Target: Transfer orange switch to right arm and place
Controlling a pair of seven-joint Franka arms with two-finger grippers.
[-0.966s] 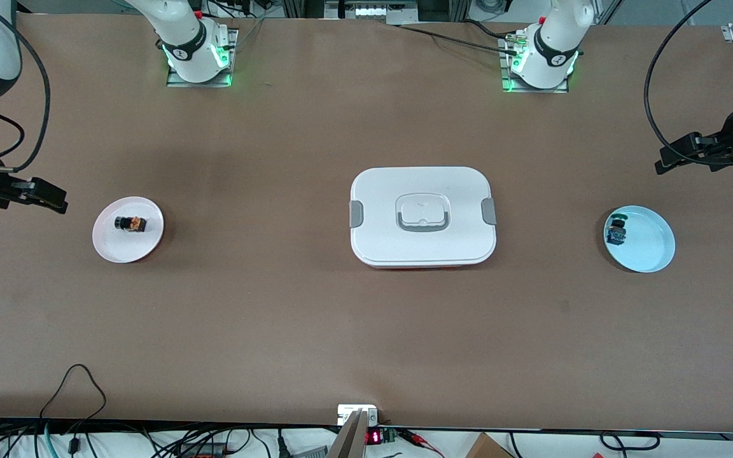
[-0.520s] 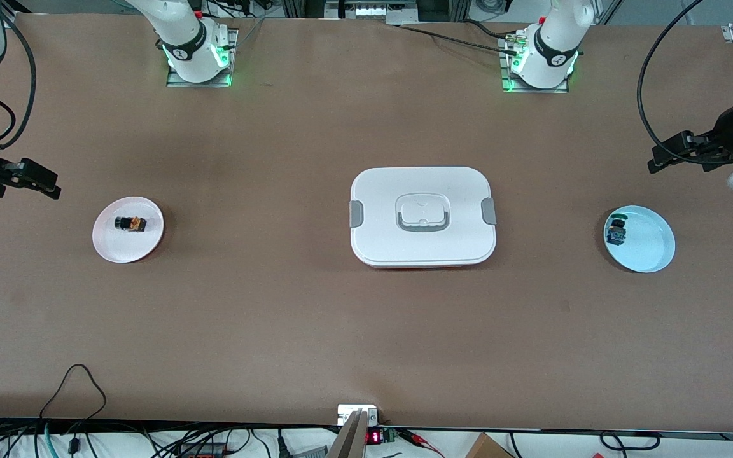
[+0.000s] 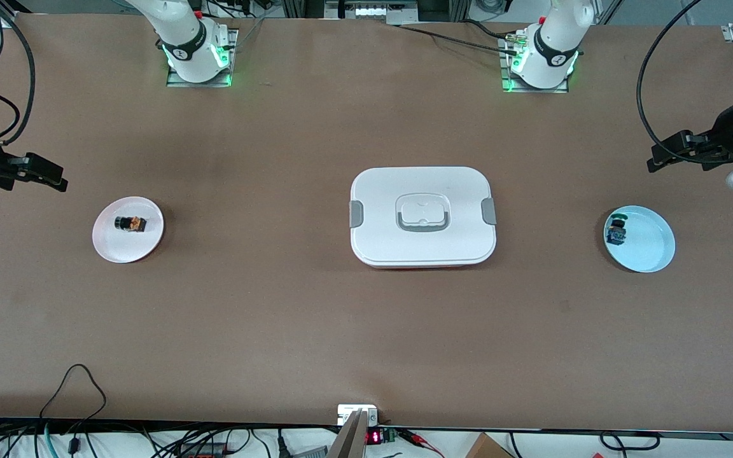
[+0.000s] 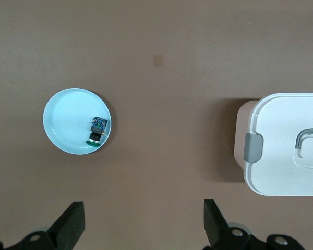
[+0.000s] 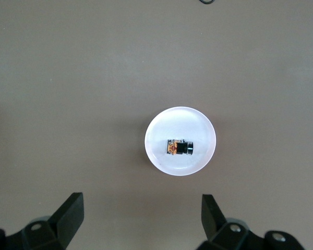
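Table (image 3: 290, 318): brown, wide, both arm bases along the edge farthest from the front camera.

White lidded box (image 3: 422, 216) sits mid-table between the two plates, lid on, grey latches at either end. Its middle position suits it as a shared drop spot, though that is a guess.

Two plates, one per end. White plate (image 3: 150, 245) toward the right arm's end; pale blue plate (image 3: 649, 254) toward the left arm's end, carrying the green-and-blue switch (image 3: 616, 233) near its rim (not the task's piece).

Right gripper (image 3: 55, 181) hangs over bare table at the right arm's end, just outside the white plate and a little toward the bases. Fingers (image 5: 70, 211) spread wide, nothing between them. Left gripper (image 3: 659, 162) hangs over bare table at the left arm's end, near the blue plate but not above it; fingers (image 4: 73, 224) equally wide apart, empty.

Orange switch (image 3: 130, 223) lies on its side on the white plate, black head pointing toward the table's end, tan body toward the box. In the right wrist view the orange switch (image 5: 179, 147) shows ahead of the open fingers, well apart, untouched.

Judgement: no grasp begun. The switch already lies at the right arm's end, so that pincer is the closer one.
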